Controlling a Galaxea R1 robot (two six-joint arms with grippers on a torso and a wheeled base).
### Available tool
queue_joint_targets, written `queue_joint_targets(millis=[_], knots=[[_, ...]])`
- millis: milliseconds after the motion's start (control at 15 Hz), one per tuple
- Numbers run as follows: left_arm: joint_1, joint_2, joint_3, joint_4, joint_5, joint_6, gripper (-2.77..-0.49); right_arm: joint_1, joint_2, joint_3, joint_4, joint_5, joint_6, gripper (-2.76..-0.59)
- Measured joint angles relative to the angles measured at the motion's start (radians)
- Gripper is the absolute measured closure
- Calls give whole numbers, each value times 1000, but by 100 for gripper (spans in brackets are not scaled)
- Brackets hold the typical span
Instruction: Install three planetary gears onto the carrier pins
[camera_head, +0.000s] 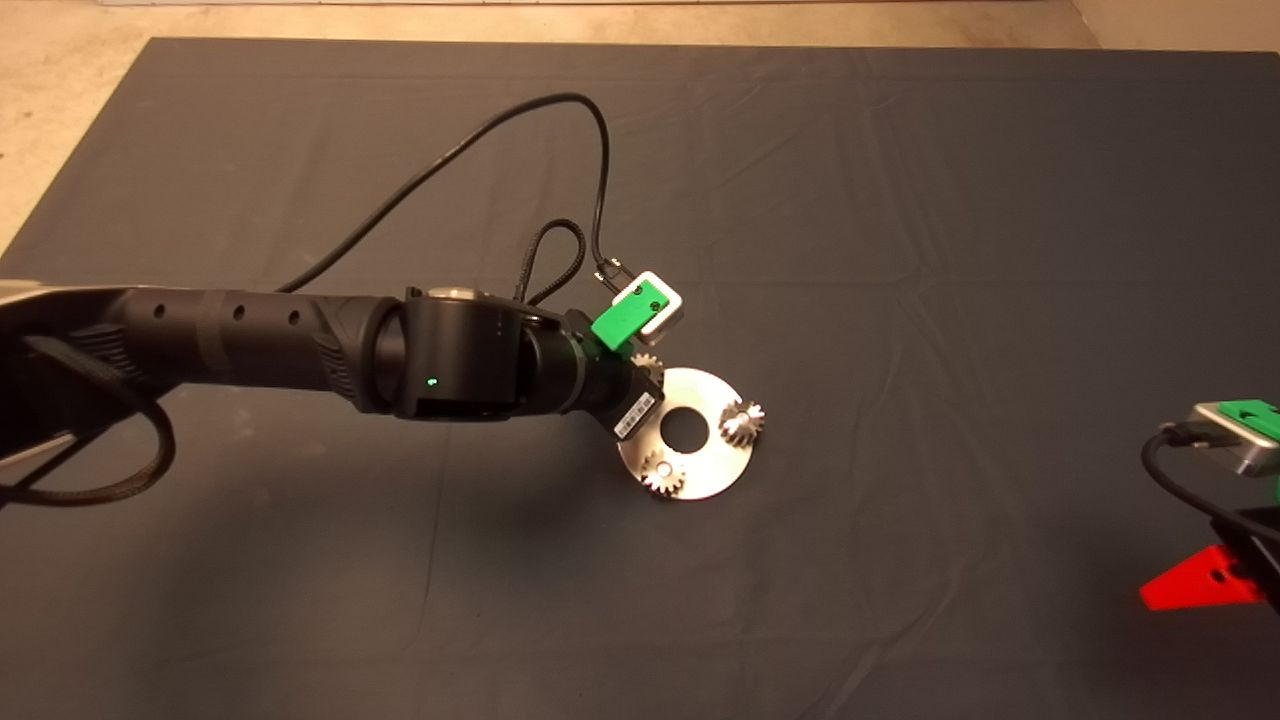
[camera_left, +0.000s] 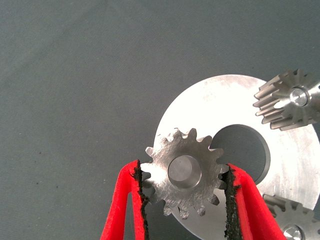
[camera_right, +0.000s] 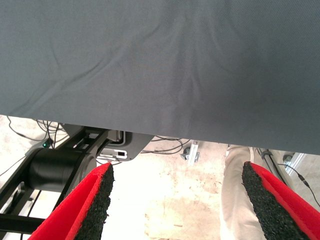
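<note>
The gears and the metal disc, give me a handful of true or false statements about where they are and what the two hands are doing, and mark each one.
1. Two planetary gears already sit on the disc. True.
2. The left hand has its fingers on either side of a third gear at the disc's edge. True.
3. The right hand is over the disc. False: it waits at the lower right edge of the head view, far from the disc.
4. The disc has no hole in its middle. False: it has a large centre hole.
5. The right hand holds a gear. False: its fingers are apart with nothing between them.
</note>
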Motion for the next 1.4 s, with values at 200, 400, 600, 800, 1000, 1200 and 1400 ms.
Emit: queue_joint_targets(millis=[200,400,600,800,1000,1200,1400], knots=[[0,0,-9,0,-4,-1,-62,0,0,0,4,11,0,-189],[0,0,-21,0,-6,-2,-62,0,0,0,7,13,0,-189],[0,1,-23,0,-15,-3,-62,0,0,0,8,14,0,-189],[0,15,-32,0,-19,-11,-61,2,-3,0,10,15,0,-189],[0,37,-38,0,-19,-14,-61,19,-3,0,11,14,-1,-189],[0,58,-49,0,-22,-15,-60,24,-3,1,11,14,-5,-189],[1,58,-57,0,-22,-15,-60,24,-4,1,12,14,-7,-189]])
